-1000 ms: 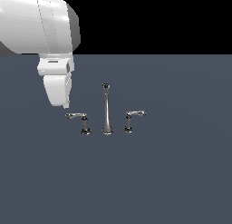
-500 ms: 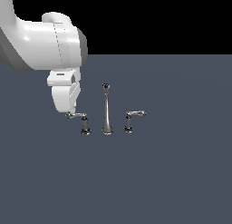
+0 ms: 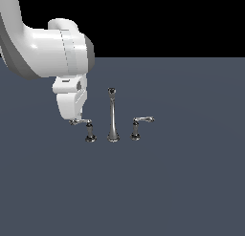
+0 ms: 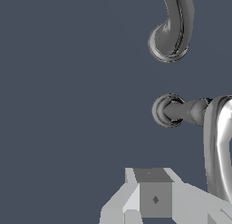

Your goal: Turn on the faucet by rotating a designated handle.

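The jaws (image 3: 72,119) hang at the foot of the white arm (image 3: 48,53), low over the worktop (image 3: 182,182). In the exterior view they sit right at the outer end of the handle (image 3: 82,122), the lever on that view's left; whether they touch it cannot be told. Their state is also unclear: the exterior view shows only the white hand body from outside, and the wrist view shows one grey-white finger block (image 4: 154,196) at the picture's edge with no gap to read, so I cannot tell whether they are released or clenched.

The handle's thin chrome arm runs level from the jaws toward its short flared post (image 3: 89,134), which stands on the worktop. Just beside it, toward the exterior view's right, rises the tall slender spout (image 3: 113,116) with its dark round tip; beyond that stands the twin lever (image 3: 139,126), well apart from the jaws. These three pieces make up the faucet. In the wrist view a chrome lever (image 4: 217,146) passes close alongside the finger block, with a round base (image 4: 165,110) and a second curved chrome piece (image 4: 172,28) farther off.

Compared with half a second ago, the arm has come lower and nearer, so the jaws have come down to the level of the handle's lever end. The faucet pieces stand as before.
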`<state>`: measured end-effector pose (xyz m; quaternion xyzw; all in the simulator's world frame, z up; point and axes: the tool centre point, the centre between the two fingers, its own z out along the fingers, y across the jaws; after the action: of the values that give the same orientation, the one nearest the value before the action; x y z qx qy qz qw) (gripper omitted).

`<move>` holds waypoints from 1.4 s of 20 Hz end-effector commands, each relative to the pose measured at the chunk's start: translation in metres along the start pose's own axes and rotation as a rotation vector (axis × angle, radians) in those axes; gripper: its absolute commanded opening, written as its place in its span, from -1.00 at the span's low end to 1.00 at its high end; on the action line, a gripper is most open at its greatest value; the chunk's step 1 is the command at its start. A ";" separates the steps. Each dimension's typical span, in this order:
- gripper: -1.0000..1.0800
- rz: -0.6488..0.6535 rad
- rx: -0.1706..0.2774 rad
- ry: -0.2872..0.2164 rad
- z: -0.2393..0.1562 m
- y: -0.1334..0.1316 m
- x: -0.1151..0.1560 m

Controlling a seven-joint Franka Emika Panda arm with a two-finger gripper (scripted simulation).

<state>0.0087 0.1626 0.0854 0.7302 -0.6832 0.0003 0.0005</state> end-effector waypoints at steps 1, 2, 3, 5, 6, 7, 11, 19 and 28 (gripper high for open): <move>-1.00 0.000 0.000 0.000 0.000 0.003 -0.002; -1.00 0.000 0.000 0.000 0.000 0.007 -0.003; -1.00 0.000 0.000 0.000 0.000 0.010 -0.005; -1.00 0.001 0.000 0.000 0.000 0.017 -0.008; -1.00 0.001 0.000 0.000 0.000 0.020 -0.009; -1.00 0.001 0.000 0.000 0.000 0.024 -0.011; -1.00 0.001 0.000 -0.001 0.000 0.038 -0.017; -1.00 0.002 0.006 -0.004 0.000 0.050 -0.014; -1.00 0.001 0.002 -0.002 0.000 0.080 -0.005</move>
<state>-0.0666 0.1714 0.0854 0.7335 -0.6796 -0.0006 -0.0042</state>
